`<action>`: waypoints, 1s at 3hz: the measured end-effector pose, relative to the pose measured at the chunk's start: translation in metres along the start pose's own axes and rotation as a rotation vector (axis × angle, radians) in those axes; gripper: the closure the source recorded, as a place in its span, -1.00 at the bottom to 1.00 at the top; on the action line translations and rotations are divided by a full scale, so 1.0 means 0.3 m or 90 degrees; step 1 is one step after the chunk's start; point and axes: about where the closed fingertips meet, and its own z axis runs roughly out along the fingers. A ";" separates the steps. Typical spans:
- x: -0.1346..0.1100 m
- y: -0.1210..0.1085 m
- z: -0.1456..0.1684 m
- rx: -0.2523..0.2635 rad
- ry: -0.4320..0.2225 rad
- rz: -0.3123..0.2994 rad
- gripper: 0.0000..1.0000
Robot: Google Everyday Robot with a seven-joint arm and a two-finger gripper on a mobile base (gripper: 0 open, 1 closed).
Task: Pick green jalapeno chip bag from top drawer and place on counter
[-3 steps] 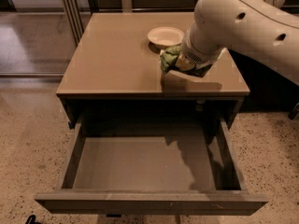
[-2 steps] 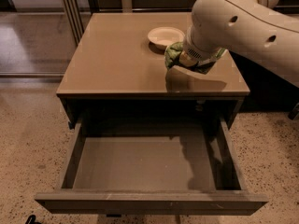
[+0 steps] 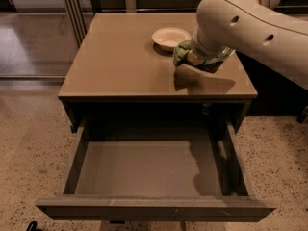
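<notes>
The gripper (image 3: 196,57) clamps the bag (image 3: 182,52) and holds it low over the counter (image 3: 120,57), just beside the bowl (image 3: 171,36). The thick white arm (image 3: 250,23) reaches in from the upper right, its wrist angled downward. Below, the drawer (image 3: 149,170) stands pulled out.

Smooth, glossy, square tan-brown bench (image 3: 120,57). Carries a white bowl (image 3: 171,36) toward the back right. Just in front of the bowl, at the right, hand (image 3: 195,59) low over the bench with the green jalapeno chip bag (image 3: 182,52); contact with the surface unclear.
</notes>
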 end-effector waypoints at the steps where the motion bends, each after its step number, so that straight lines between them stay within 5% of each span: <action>1: 0.032 0.035 0.070 -0.039 -0.012 -0.005 0.95; 3: 0.032 0.035 0.070 -0.039 -0.012 -0.005 -0.12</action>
